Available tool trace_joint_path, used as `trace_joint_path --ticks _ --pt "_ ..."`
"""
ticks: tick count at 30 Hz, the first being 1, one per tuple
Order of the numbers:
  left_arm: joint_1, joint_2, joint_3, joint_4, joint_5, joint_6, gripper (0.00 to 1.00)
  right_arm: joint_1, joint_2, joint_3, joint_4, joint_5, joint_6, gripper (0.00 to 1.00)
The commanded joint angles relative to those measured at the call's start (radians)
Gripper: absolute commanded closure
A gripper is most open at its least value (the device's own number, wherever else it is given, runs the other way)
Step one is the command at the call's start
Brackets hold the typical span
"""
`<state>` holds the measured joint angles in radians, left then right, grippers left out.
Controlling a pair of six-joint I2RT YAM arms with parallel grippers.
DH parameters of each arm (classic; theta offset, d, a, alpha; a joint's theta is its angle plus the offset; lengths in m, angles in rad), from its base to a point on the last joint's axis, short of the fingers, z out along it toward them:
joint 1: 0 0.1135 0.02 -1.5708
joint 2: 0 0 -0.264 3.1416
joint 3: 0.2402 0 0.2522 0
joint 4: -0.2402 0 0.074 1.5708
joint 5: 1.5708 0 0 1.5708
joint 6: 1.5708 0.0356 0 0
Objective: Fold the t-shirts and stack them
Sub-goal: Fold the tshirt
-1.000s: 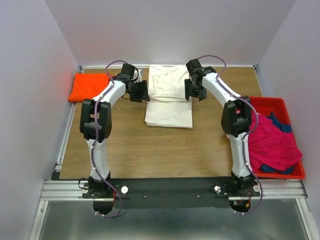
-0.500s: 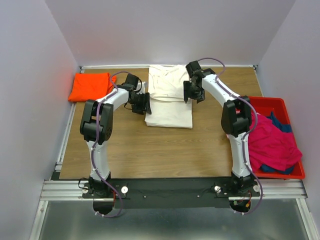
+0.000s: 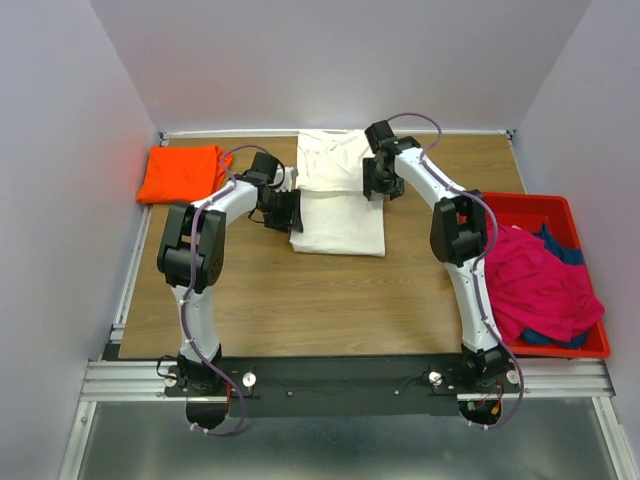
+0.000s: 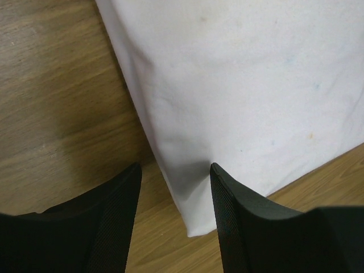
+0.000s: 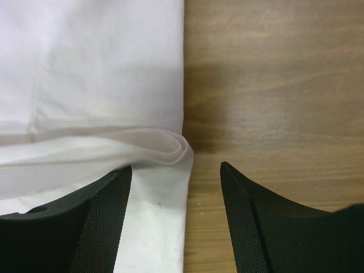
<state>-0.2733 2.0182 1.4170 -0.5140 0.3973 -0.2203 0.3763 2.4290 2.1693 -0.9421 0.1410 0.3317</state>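
A cream-white t-shirt [image 3: 338, 225] lies partly folded at the table's middle back, collar end [image 3: 330, 150] farthest away. My left gripper [image 3: 291, 212] is open at the shirt's left edge; in the left wrist view the gripper [image 4: 175, 166] straddles the near corner of the cloth [image 4: 256, 85]. My right gripper [image 3: 376, 186] is open at the shirt's right edge. In its wrist view the gripper [image 5: 175, 166] straddles the rolled fold of cloth [image 5: 102, 68]. An orange t-shirt [image 3: 180, 172] lies folded at the back left. A magenta t-shirt [image 3: 540, 285] and a dark blue one [image 3: 562, 246] are heaped together.
A red plastic bin [image 3: 532, 204] at the right table edge holds the magenta and blue heap, which spills over its near left side. Bare wooden table [image 3: 300, 300] stretches between the white shirt and the arm bases. Walls close in on three sides.
My left gripper slid nearer along the white shirt's left edge to its lower corner. The right gripper shifted slightly left and back, onto the shirt's right edge. Both stayed open.
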Motion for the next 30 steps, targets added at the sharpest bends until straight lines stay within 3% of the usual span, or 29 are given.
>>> trace_joint_path --ticks 1,8,15,30 --pt "-0.007 -0.013 -0.052 -0.043 -0.037 0.035 0.40 -0.001 0.042 0.095 0.020 0.071 0.000 0.29" --pt "-0.006 -0.033 -0.082 -0.043 -0.054 0.042 0.40 -0.008 0.085 0.167 0.025 0.089 0.010 0.29" --pt "-0.007 -0.062 -0.095 -0.044 -0.049 0.044 0.40 -0.011 0.015 0.124 0.054 0.023 0.004 0.29" --pt "-0.007 -0.153 -0.211 0.015 0.017 -0.013 0.43 -0.011 -0.316 -0.287 0.123 -0.135 0.064 0.30"
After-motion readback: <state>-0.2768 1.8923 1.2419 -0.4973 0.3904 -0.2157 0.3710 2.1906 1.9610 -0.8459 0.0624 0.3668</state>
